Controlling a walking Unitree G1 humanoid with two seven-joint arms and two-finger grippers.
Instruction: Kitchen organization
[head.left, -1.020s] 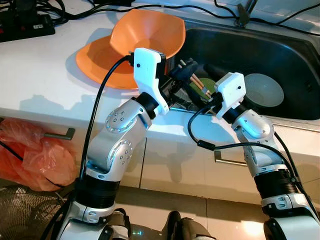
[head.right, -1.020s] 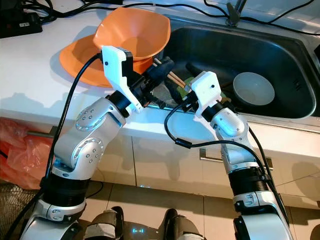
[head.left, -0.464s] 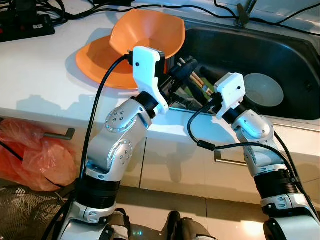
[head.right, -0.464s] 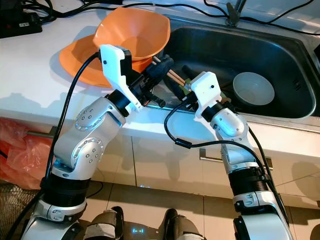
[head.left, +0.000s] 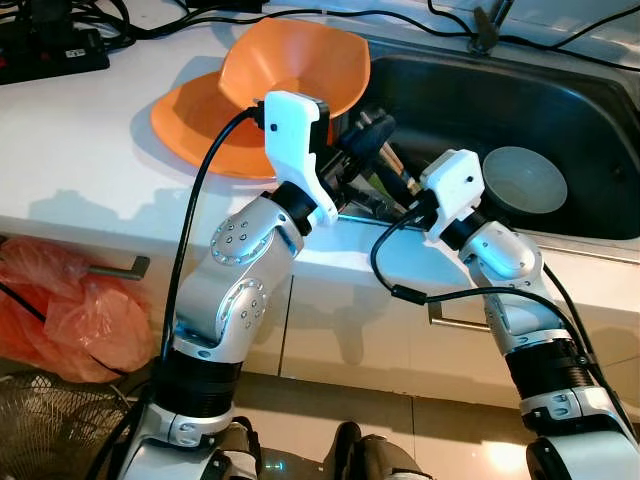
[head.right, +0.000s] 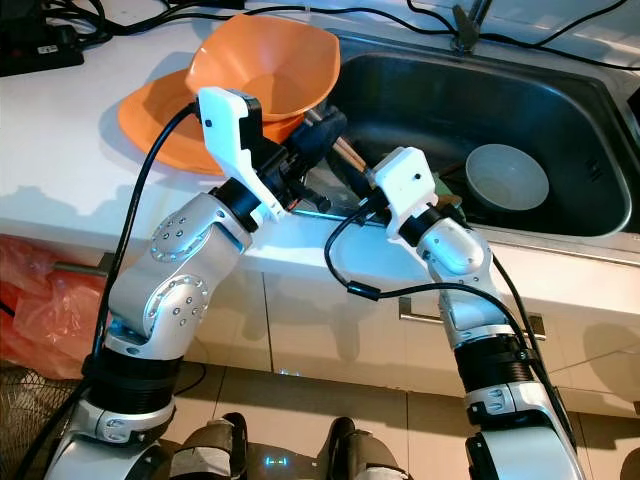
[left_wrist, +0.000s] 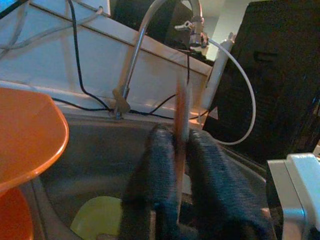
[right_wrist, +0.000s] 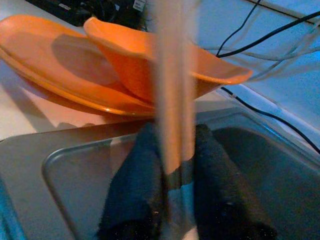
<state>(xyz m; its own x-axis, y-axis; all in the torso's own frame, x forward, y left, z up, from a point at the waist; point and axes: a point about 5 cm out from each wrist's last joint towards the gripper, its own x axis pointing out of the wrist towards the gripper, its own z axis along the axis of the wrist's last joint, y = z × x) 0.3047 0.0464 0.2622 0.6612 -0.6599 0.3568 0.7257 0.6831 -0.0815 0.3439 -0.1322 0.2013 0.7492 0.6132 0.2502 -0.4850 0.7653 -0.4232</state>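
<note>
Both end effectors are working at the near left corner of the sink. Our left end effector is reaching over the bench edge, its black fingers pressed together on a thin brown stick, which we take for a chopstick; in the left wrist view it is sticking up between the pads toward the tap. Our right end effector is coming in from the right, just beside the left one, and its fingers are pinching something long with a pale wooden upper part and a metal lower part, a utensil too blurred for us to name. In the head views the brown sticks are showing between the two end effectors, over the sink's corner.

We are seeing an orange bowl resting tilted on an orange plate on the white bench, just left of the sink. Inside the sink a grey-white bowl is sitting upright to the right of our right wrist, and a yellow-green dish is lying on the bottom near the fingers. Black cables are running along the back of the bench. Below the bench, an orange plastic bag is hanging by a drawer handle.
</note>
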